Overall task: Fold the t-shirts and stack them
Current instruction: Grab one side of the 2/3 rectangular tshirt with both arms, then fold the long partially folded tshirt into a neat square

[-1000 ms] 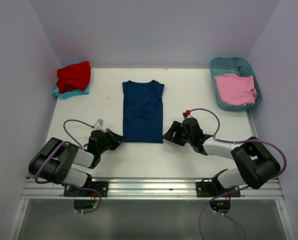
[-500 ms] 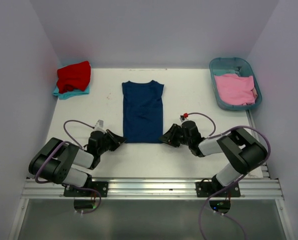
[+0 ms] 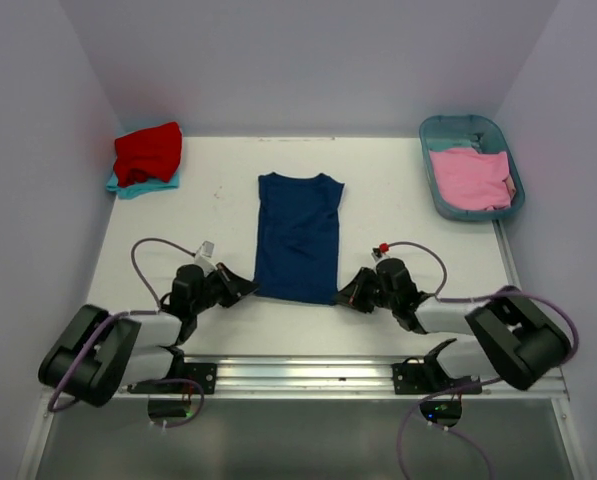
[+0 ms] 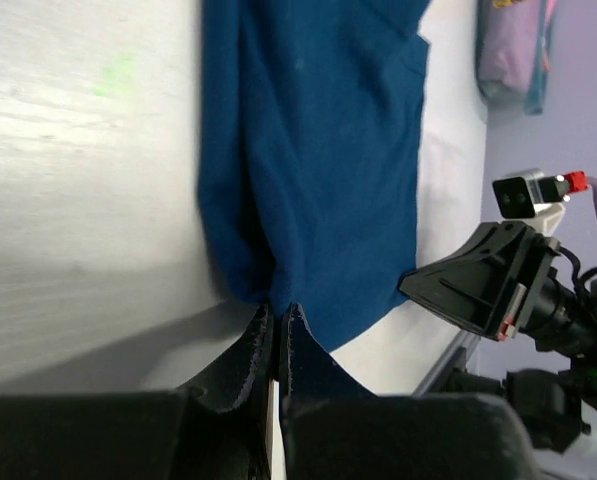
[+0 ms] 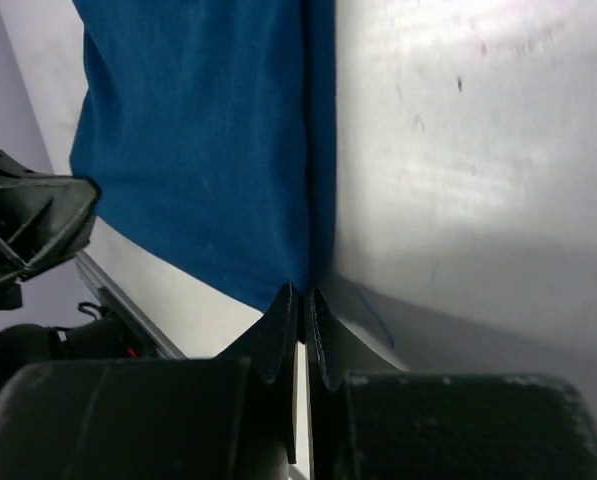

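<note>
The navy blue t-shirt (image 3: 298,235) lies flat mid-table, folded into a narrow strip, collar to the far side. My left gripper (image 3: 242,291) is shut on its near left hem corner, and my right gripper (image 3: 346,297) is shut on the near right corner. The left wrist view has the left gripper (image 4: 278,312) pinching the navy cloth (image 4: 318,150). In the right wrist view the right gripper (image 5: 303,296) is clamped on the hem (image 5: 198,130). A folded red t-shirt (image 3: 148,152) sits on a teal one (image 3: 128,186) at the far left. A pink t-shirt (image 3: 470,178) lies in the tub.
The teal oval tub (image 3: 448,124) stands at the far right corner. White walls close the table on three sides. The metal rail (image 3: 298,372) with both arm bases runs along the near edge, just behind the grippers.
My right gripper has shut on the shirt's near right corner. The navy shirt has slid toward the near edge and a little to the right, with both grippers moving nearer.
</note>
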`<action>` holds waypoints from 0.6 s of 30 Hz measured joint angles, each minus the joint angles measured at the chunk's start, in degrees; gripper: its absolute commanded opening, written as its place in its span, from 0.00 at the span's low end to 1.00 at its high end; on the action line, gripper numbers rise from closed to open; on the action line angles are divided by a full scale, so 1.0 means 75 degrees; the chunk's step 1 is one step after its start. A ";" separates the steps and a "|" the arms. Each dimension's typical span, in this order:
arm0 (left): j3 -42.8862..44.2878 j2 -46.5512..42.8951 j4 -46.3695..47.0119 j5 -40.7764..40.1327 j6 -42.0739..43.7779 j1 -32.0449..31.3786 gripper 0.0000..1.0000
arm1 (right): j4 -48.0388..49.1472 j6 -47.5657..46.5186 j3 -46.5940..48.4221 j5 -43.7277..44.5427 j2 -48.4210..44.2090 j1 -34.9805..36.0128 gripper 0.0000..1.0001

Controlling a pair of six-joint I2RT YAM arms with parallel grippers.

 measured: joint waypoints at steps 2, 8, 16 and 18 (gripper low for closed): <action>-0.0035 -0.1032 -0.0764 0.0216 0.0131 -0.0003 0.00 | -0.1008 -0.0154 -0.0108 0.0087 -0.1049 0.0055 0.00; -0.0052 -0.5490 -0.3783 0.0653 0.0335 -0.0166 0.00 | -0.3669 -0.0606 0.0032 0.0309 -0.4156 0.0143 0.00; 0.0443 -0.8658 -0.8256 0.0985 0.0379 -0.0466 0.00 | -0.6592 -0.0883 0.0764 0.0306 -0.6263 0.0323 0.00; 0.0804 -0.8947 -0.9049 0.1008 0.0382 -0.0466 0.00 | -0.7096 -0.0912 0.1014 0.0283 -0.6443 0.0382 0.00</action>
